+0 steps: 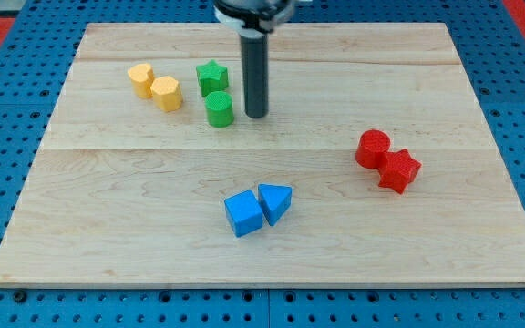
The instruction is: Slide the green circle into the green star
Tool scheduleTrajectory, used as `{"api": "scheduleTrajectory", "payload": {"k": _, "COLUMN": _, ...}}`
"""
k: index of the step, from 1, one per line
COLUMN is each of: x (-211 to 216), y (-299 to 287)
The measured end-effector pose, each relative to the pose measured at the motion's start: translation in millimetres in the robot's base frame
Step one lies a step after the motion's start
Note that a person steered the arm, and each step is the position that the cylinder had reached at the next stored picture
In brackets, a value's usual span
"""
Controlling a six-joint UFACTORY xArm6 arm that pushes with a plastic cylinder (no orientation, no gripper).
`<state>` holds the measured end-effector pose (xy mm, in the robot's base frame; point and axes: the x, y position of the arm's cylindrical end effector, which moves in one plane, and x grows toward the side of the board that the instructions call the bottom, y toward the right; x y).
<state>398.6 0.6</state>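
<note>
- Pale planked wooden board (pixel 445 228) on blue pegboard.
- My tip (pixel 255 116): bare dark rod, nothing to open or close; just beside green circle (pixel 219 108), at its 3 o'clock.
- Green star (pixel 211 76) at the circle's 12 o'clock, nearly touching.
- Two yellow blocks (pixel 153 87) at 9 o'clock; blue pair (pixel 257 209) and red pair (pixel 386 160) well apart.

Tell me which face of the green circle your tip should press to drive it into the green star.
Its bottom face, pushing toward the view's top: the green star sits just above the green circle, slightly left. My tip now stands close on the circle's right, so I would probably circle below it first.
</note>
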Motion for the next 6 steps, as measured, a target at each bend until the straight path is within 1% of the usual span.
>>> {"api": "scheduleTrajectory", "payload": {"k": 1, "x": 17.1, "y": -20.8}}
{"api": "scheduleTrajectory", "payload": {"k": 2, "x": 5.0, "y": -46.8}}
{"api": "scheduleTrajectory", "payload": {"k": 6, "x": -107.6, "y": -53.6}}
